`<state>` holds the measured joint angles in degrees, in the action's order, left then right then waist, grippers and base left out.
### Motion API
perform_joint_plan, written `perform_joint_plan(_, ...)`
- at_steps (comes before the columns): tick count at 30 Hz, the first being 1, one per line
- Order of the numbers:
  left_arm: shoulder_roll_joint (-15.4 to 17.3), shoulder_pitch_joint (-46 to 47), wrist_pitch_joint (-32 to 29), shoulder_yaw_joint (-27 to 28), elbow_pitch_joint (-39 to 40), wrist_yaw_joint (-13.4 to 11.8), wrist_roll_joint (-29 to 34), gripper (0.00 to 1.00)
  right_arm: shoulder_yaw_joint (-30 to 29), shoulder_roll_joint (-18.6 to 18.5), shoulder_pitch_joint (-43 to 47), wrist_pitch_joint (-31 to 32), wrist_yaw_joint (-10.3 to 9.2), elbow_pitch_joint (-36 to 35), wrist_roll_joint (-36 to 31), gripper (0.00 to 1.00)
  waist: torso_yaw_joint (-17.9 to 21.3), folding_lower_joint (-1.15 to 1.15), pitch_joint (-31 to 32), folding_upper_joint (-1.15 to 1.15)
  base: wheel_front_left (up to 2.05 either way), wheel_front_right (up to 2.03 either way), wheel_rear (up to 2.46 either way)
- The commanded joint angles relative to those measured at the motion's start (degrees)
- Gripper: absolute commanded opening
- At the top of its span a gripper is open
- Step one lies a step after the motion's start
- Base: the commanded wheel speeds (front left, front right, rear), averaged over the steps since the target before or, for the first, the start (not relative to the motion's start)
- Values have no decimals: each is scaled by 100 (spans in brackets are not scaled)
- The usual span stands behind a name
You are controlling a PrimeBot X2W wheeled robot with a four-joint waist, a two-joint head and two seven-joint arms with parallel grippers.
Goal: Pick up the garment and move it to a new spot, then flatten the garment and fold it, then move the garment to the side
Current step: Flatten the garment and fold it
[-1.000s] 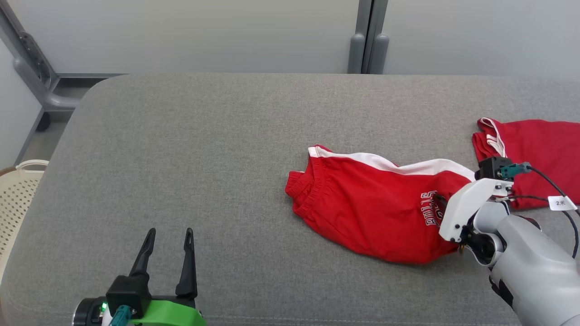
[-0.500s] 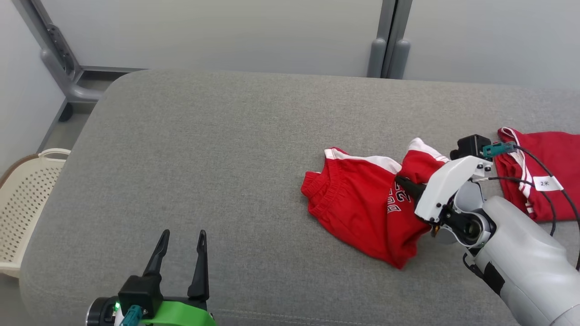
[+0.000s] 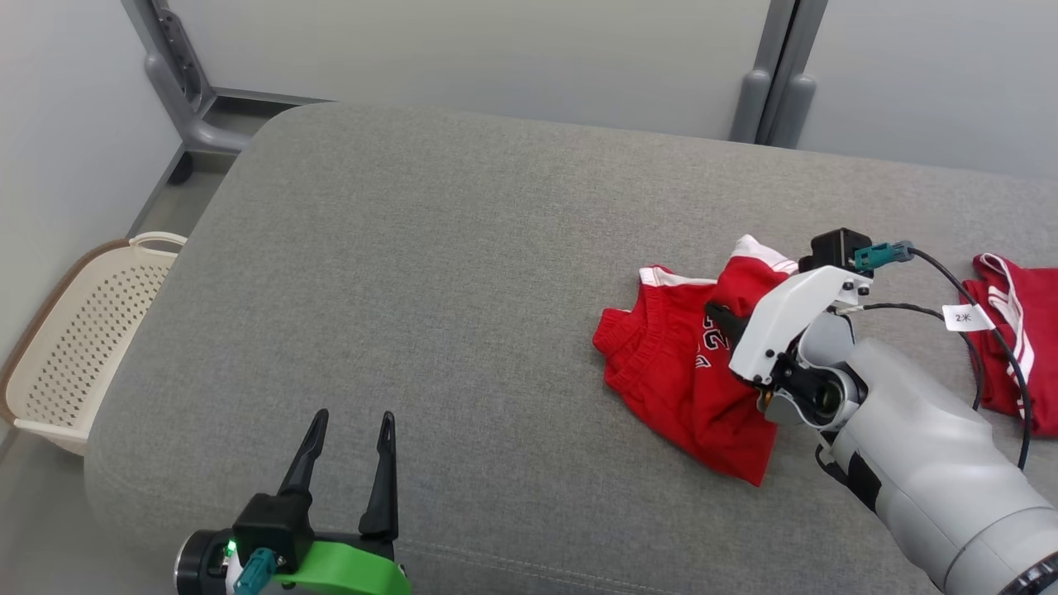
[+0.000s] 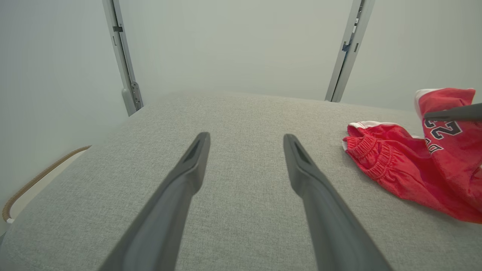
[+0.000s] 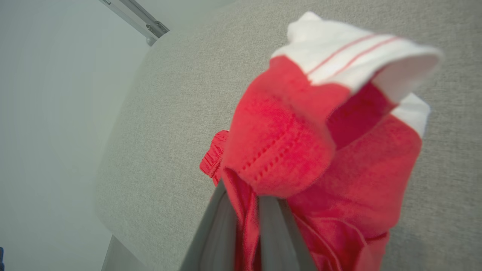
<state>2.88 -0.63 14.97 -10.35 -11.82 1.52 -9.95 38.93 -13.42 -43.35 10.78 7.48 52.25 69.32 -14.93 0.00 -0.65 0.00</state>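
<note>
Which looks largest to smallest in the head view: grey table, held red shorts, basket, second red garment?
1. grey table
2. red shorts in the right hand and basket: about alike, not ranked
3. second red garment, cut off by the frame edge

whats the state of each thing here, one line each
red shorts, bunched, one leg lifted, rest on the grey cushion
right tool, shut on the shorts' leg
left tool, open, holding nothing
second red garment, lying on the cushion
laundry basket, upright on the floor
</note>
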Motion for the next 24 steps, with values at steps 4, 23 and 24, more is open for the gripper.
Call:
perform_joint_plan(4,7,120,19,-118,8,-44,-59,100,77,171,-263,-257,-1,519,-60,0,-207,0,-89,0,0,0,0)
perform_joint_plan(23,7,252,19,-213,-60,-91,-162,100,282,418,-603,-914,-1,1403,-132,100,-354,0,-214,0,0,0,0)
perform_joint_plan(24,7,248,19,-203,-63,-89,-160,100,293,410,-595,-944,-1,1379,-115,100,-340,0,-210,0,0,0,0)
